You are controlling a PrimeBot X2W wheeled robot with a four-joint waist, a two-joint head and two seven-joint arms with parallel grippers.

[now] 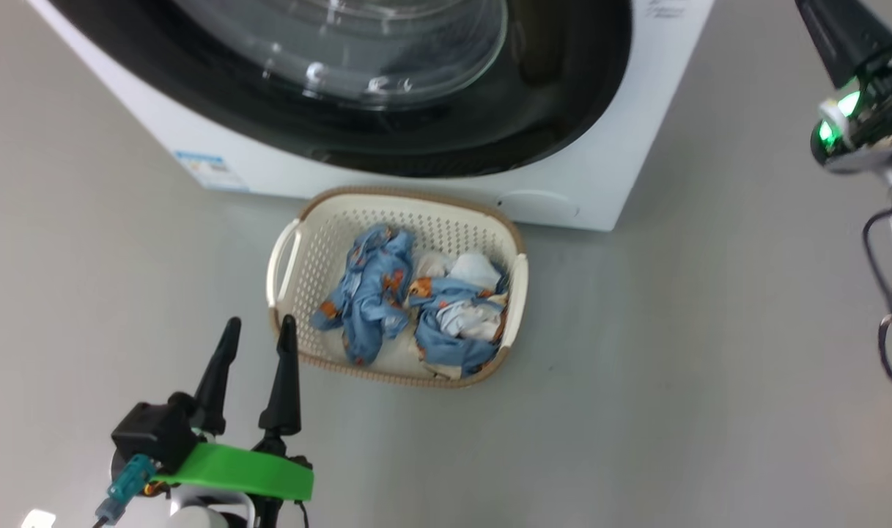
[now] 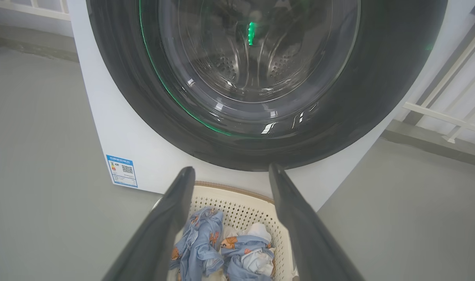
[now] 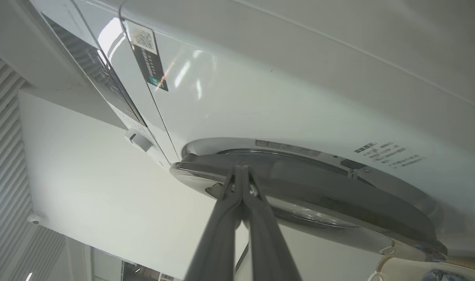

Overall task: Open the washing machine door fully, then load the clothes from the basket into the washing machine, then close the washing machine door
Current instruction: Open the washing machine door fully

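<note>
the left gripper [image 1: 259,324] hangs above the floor [image 1: 673,367] with its two dark fingers spread wide and nothing between them. the fingers point toward the washing machine [image 1: 599,161], and their tips are by the near left corner of the basket [image 1: 446,224].

the basket sits on the floor just in front of the machine, below the door [image 1: 555,95]. its long axis runs side to side, roughly along the machine's front, with a handle at each end. the clothes [image 1: 372,293] lie in it in two crumpled heaps: a longer blue one on the left that runs front to back, and a blue and white one on the right.

the right gripper [image 3: 240,171] is raised, with its fingers pressed together and nothing between them. their tips are at the outer edge of the door's black rim, seen edge on; i cannot tell whether they touch it.

the door faces outward over the basket, glass bulging in the centre. a small blue label [image 1: 211,169] is at the machine's lower left corner.
</note>
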